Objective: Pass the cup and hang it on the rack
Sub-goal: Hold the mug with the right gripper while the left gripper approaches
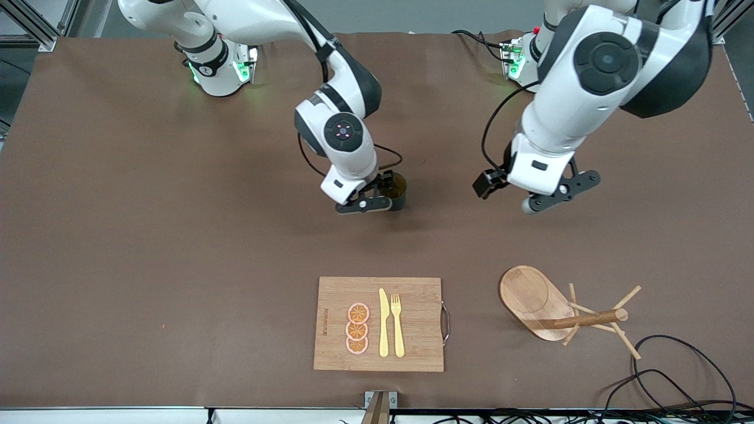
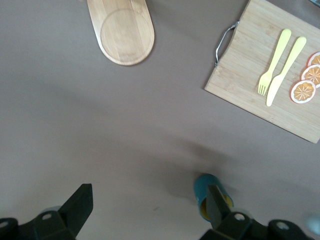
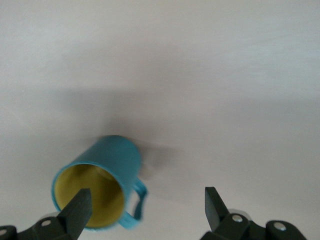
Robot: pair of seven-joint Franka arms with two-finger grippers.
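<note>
We are looking at a robotics lab: two white arms bolted to a table [image 1: 118,235] covered in brown matting, aluminium framing [image 1: 35,23] at its corner near the right arm's base, loose black cables [image 1: 677,377] trailing beside the rack [image 1: 548,306].

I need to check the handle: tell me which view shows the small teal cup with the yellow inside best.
The right wrist view: the small teal cup with the yellow inside is at its lower left, rim, inside and handle plain. In the front view the cup is half hidden beside the right gripper. In the left wrist view the cup is partly covered.
</note>
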